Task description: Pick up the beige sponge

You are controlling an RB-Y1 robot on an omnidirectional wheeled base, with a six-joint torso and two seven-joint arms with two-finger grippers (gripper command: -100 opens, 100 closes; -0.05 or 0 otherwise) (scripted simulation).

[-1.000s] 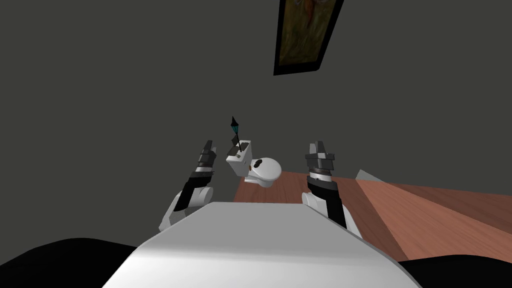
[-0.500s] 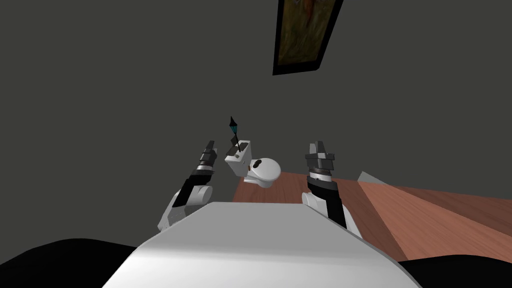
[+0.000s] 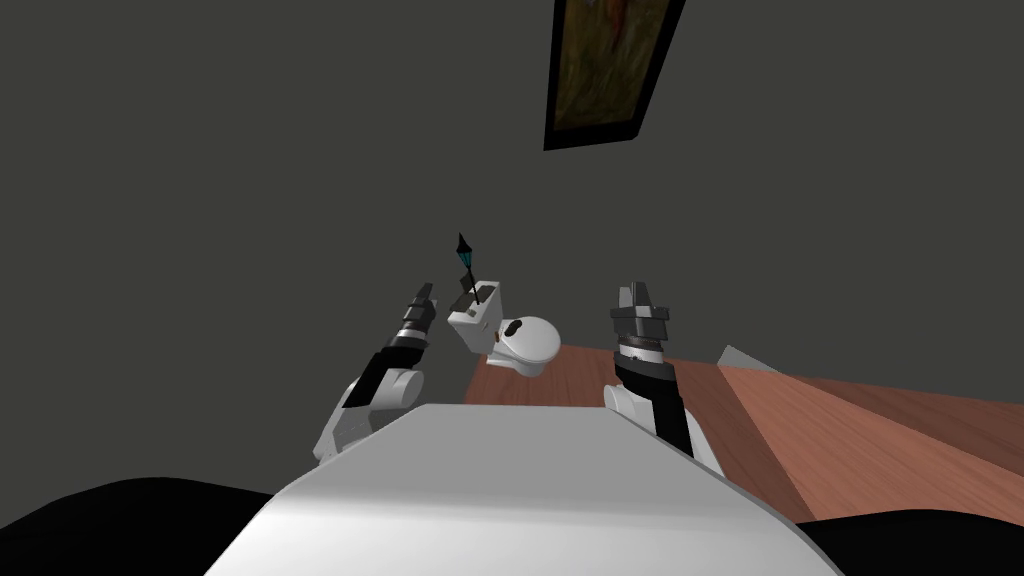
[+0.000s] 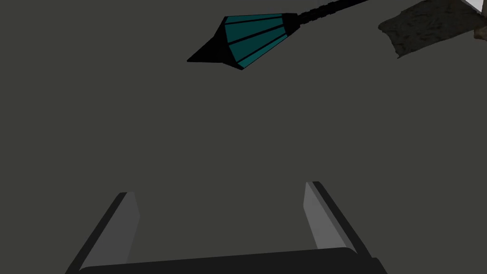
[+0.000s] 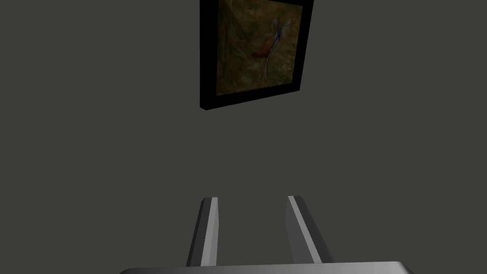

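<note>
A dark, brownish, rough-surfaced sponge (image 4: 428, 26) lies at the corner of the white toilet tank (image 3: 475, 325), beside a black-handled brush with a teal cone head (image 4: 257, 40). In the head view the sponge is a small dark patch (image 3: 466, 301) on the tank top, under the brush (image 3: 464, 255). My left gripper (image 4: 219, 188) is open and empty, facing the dark grey wall, with the brush and sponge ahead and off to one side. It hangs just left of the tank (image 3: 424, 292). My right gripper (image 3: 637, 295) is raised right of the toilet, its fingers (image 5: 209, 228) apart and empty.
The white toilet bowl (image 3: 530, 340) stands against the dark grey wall on a reddish wood floor (image 3: 850, 420). A black-framed picture (image 3: 600, 70) hangs high on the wall. A black area lies at the bottom corners.
My left forearm has swung a little toward the toilet tank, with its gripper tip nearer the tank. The right arm has stayed put.
</note>
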